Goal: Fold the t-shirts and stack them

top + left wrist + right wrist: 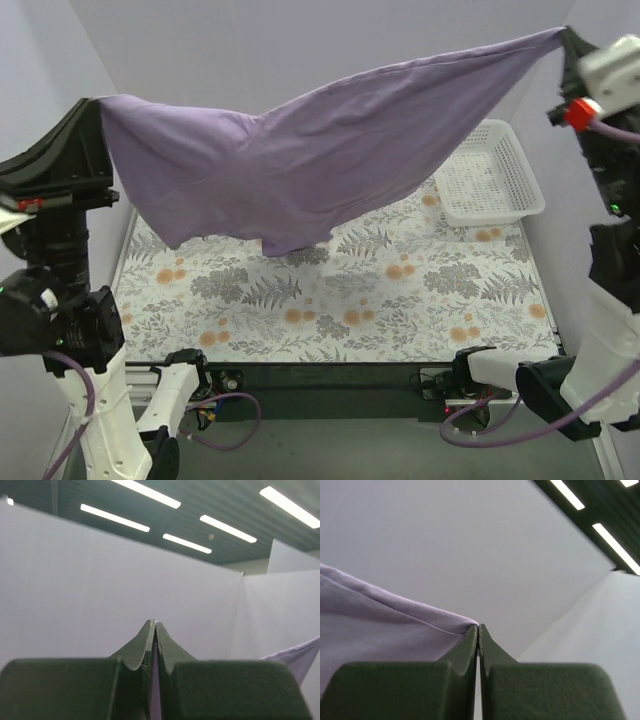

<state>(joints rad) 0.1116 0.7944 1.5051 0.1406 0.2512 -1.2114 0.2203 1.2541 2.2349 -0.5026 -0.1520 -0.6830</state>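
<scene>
The lavender-purple t-shirt [320, 160] hangs stretched in the air between my two grippers, sagging in the middle with its lowest fold just above the floral table cloth. My left gripper [100, 103] is shut on its left corner, high at the left. My right gripper [565, 35] is shut on its right corner, high at the far right. In the left wrist view the gripper [156, 624] has a sliver of purple cloth [155, 695] between its fingers. In the right wrist view the shirt [375, 625] spreads left from the shut gripper [479, 626].
A white plastic lattice basket [490, 180] stands at the back right of the floral table cloth [400, 300]. White walls enclose the table at the left, back and right.
</scene>
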